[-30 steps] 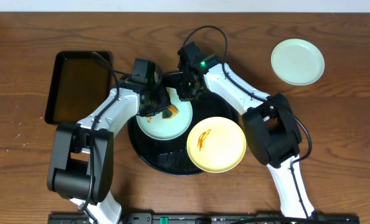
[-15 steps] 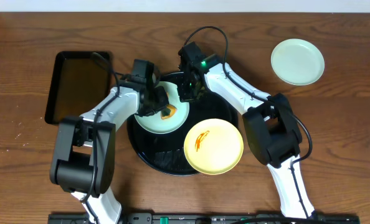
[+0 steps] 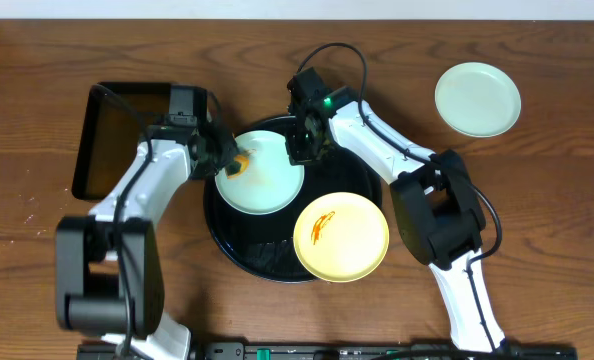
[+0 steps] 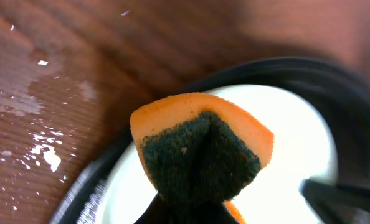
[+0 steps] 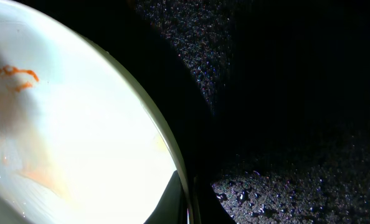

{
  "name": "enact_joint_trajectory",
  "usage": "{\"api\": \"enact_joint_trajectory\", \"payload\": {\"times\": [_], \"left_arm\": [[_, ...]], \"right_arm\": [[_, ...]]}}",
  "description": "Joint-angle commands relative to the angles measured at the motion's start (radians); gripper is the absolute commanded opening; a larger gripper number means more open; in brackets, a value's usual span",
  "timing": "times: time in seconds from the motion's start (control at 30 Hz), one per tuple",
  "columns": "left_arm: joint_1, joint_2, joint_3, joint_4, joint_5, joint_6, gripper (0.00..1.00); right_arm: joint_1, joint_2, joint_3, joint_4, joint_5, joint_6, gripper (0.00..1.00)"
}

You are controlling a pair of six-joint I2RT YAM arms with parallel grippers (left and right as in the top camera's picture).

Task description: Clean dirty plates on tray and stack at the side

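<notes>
A pale mint-blue plate lies tilted on the large round black tray. My right gripper is shut on its right rim; the right wrist view shows the rim between the fingers and faint orange smears. My left gripper is shut on an orange and green sponge at the plate's left edge. A pale yellow plate with an orange smear sits at the tray's front right. Another mint-blue plate lies on the table at the far right.
A rectangular black tray lies at the left of the wooden table. Water drops wet the wood beside the round tray. The right arm's cable arches near the back of the round tray.
My left gripper has pulled the sponge left from the plate's middle to its left edge. The mint plate still has faint orange smears. The yellow plate has shifted slightly left.
</notes>
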Motion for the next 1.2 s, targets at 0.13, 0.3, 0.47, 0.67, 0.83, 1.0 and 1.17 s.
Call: {"api": "enact_joint_trajectory", "payload": {"times": [0.13, 0.3, 0.47, 0.67, 0.83, 1.0, 1.17], "left_arm": [[-0.091, -0.018, 0.002, 0.055, 0.041, -0.021, 0.07], [-0.106, 0.064, 0.002, 0.172, 0.067, -0.032, 0.08], [-0.106, 0.114, 0.002, 0.2, 0.067, -0.032, 0.07], [-0.106, 0.118, 0.002, 0.197, 0.067, -0.032, 0.08], [-0.106, 0.145, 0.002, 0.196, 0.156, -0.036, 0.08], [-0.106, 0.148, 0.002, 0.185, 0.328, -0.037, 0.07], [-0.106, 0.104, 0.002, 0.137, 0.343, -0.001, 0.07]], "right_arm": [[-0.002, 0.014, -0.01, -0.011, 0.039, 0.002, 0.01], [-0.002, 0.014, -0.01, -0.027, -0.03, -0.08, 0.01], [-0.002, 0.014, -0.01, -0.1, -0.09, -0.199, 0.01], [-0.006, 0.014, -0.007, -0.145, -0.164, -0.281, 0.01], [-0.006, 0.014, -0.003, -0.158, -0.166, -0.278, 0.01], [-0.009, 0.014, -0.003, -0.154, -0.132, -0.239, 0.01], [-0.01, 0.014, -0.003, -0.149, -0.115, -0.217, 0.01]]}}
